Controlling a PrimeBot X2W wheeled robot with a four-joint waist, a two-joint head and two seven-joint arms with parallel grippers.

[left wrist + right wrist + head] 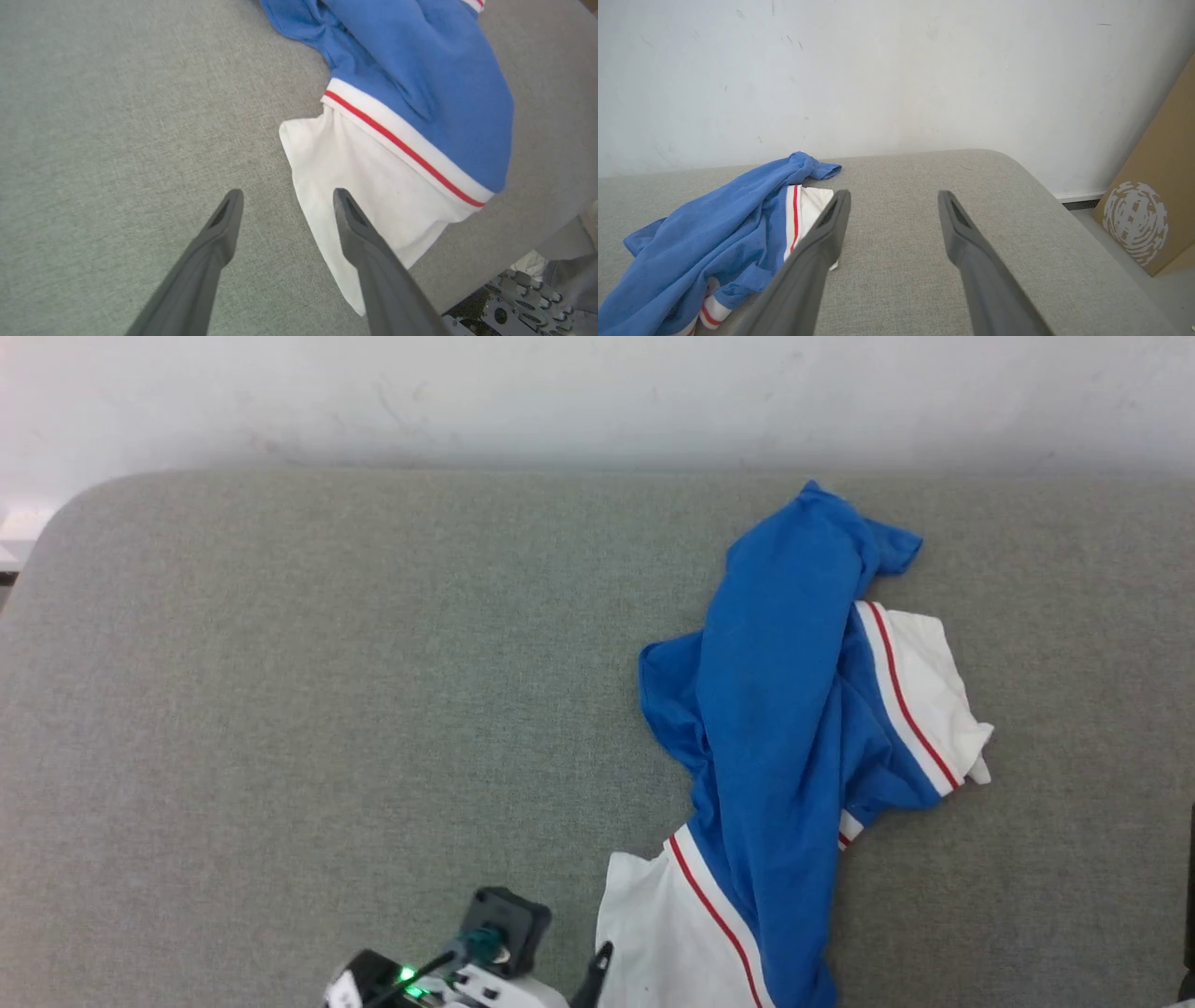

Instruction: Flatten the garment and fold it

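Shirt crumpled at 3 o'clock on surface; left pincer, right pincer released; flattening and folding remain.

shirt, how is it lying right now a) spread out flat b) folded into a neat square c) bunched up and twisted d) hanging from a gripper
c, the shirt lies crumpled on the grey surface, its blue cloth rolled over itself and a white sleeve sticking out at the near end.
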